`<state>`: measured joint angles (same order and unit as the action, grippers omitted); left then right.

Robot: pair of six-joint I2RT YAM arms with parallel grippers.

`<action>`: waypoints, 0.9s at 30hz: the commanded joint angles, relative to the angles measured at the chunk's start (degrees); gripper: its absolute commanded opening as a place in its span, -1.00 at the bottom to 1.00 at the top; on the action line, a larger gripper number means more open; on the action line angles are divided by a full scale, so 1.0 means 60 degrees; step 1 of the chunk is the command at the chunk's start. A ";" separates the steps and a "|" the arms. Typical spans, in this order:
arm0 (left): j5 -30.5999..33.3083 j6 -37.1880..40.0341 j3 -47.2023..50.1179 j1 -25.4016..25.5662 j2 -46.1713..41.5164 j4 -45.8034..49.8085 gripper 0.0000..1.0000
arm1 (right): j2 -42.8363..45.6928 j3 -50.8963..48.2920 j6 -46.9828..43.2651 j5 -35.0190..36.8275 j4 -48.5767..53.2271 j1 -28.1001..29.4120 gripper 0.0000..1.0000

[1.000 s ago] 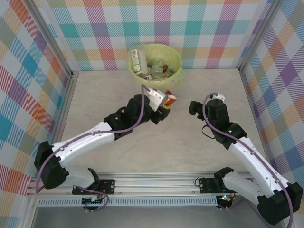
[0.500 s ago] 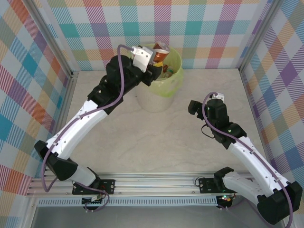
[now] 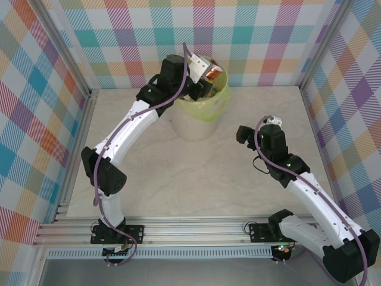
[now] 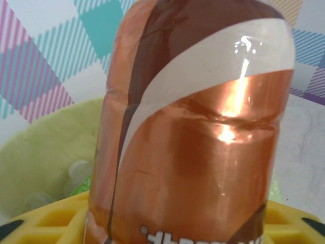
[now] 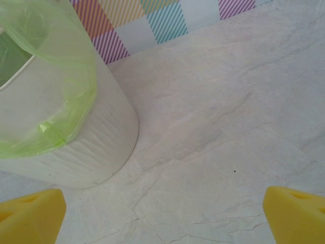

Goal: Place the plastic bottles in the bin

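Over the bin (image 3: 196,124), left end effector (image 3: 206,79) grips a near-upright brown bottle (image 4: 203,142); right end effector (image 5: 163,211) gapes.

Bright, even overhead light with faint, soft shadows. Between the jaws of the left gripper (image 3: 208,75), white glare streaks the glossy bottle (image 4: 203,152); beyond them the bin (image 4: 45,147) blurs.

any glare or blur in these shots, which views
Left wrist: white glare streaks on the orange label of the bottle; the bin behind it is soft. Right wrist: bin wall and table are sharp, while the fingertips at the bottom corners are blurred. Top external: even light, no strong glare.
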<state>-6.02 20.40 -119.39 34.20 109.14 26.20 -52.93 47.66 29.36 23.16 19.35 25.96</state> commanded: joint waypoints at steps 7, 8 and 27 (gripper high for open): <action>0.0320 -0.0180 -0.0810 -0.0030 0.0301 0.0928 0.70 | 0.0259 -0.0039 -0.0313 0.0242 0.0043 0.0017 0.99; 0.0385 -0.0255 -0.0828 -0.0041 0.0185 0.0950 0.72 | 0.0258 -0.0054 -0.0313 0.0242 0.0028 0.0010 0.99; 0.3645 -0.2404 0.4452 -0.0103 -0.4822 -0.1990 1.00 | -0.0337 -0.0692 -0.1056 0.1090 -0.0930 -0.0132 0.99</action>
<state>6.28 8.27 -98.41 34.17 84.44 21.26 -54.70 44.86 25.61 26.63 16.86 25.78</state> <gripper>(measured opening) 0.997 0.996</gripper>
